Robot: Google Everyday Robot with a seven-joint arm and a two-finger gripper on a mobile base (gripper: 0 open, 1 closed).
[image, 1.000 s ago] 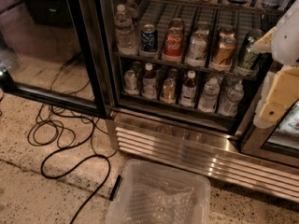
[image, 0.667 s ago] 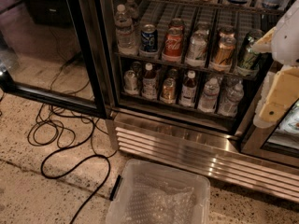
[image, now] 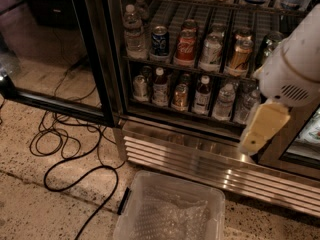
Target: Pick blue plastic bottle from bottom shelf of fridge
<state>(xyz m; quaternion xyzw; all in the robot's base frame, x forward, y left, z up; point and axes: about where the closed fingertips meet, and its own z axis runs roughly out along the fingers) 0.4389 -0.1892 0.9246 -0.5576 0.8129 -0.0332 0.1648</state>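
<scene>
The fridge (image: 113, 59) stands open, its glass door (image: 45, 49) swung to the left. On the bottom shelf (image: 185, 113) a slim dark brown plastic bottle (image: 202, 96) with a white cap stands mid-row. A similar white-capped bottle (image: 160, 87) stands further left. My gripper (image: 261, 128), a pale yellow piece under the white arm (image: 295, 64), hangs at the right in front of the shelf's right end, right of the bottle and touching nothing.
Cans (image: 180, 96) and clear water bottles (image: 224, 101) share the bottom shelf. The rack above holds soda cans (image: 186, 48). A louvred steel grille (image: 210, 161) runs below. A clear plastic bin (image: 170, 211) sits on the floor in front. Black cables (image: 75, 156) loop at the left.
The arm and gripper have moved down and to the left, closer to the right end of the bottom shelf. The bottles and cans have not moved.
</scene>
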